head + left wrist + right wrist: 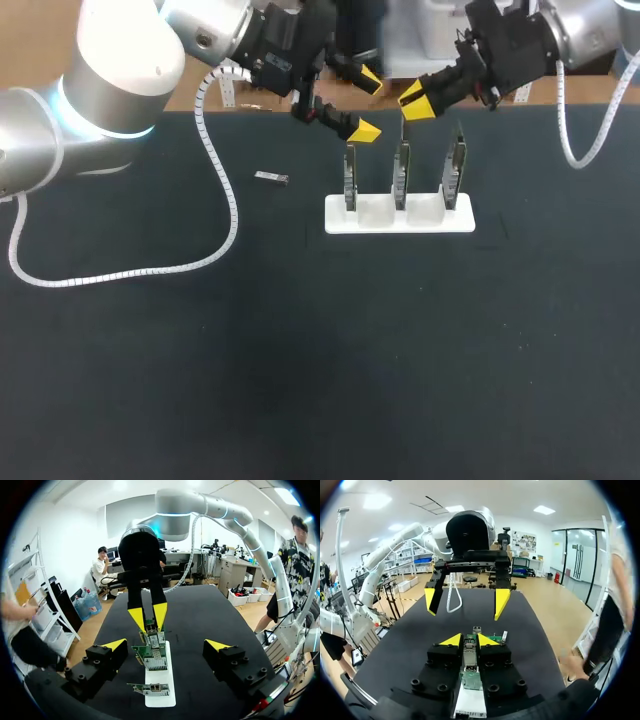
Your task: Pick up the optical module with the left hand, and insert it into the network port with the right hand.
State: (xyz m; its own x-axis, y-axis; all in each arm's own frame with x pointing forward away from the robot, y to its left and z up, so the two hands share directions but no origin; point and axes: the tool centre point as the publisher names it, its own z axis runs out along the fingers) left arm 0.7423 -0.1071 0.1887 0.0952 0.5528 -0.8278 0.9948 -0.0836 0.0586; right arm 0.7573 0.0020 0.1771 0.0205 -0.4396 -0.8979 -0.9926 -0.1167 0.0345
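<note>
The right gripper (470, 640) has its two yellow tips pinched close on a slim silver module (469, 654), one finger on each side. It holds the module just above the middle board (400, 175) of three that stand upright in a white stand (400, 218) on the black table (300, 350). The left gripper (367, 104) hovers close by, over the stand's left end, its fingers spread wide with nothing between them. So I'd judge the step in hand is the insertion itself.

To do it well, I reckon the right arm should line up first and push second. It needs the module square over the port (I can't pick out the opening from here, the fingers cover it). Then it should go straight down along the module's own length, gently and with no sideways lean. The boards look thin and merely slotted into the stand, so a skewed push could bend one or tip the lot.

The module's long axis runs up and down, at a steep angle to the fingers, and its free end points down at the board's top edge. A small metal piece (271, 178) lies flat on the table, well to the left of the stand. Whether it is a spare module I can't tell.
</note>
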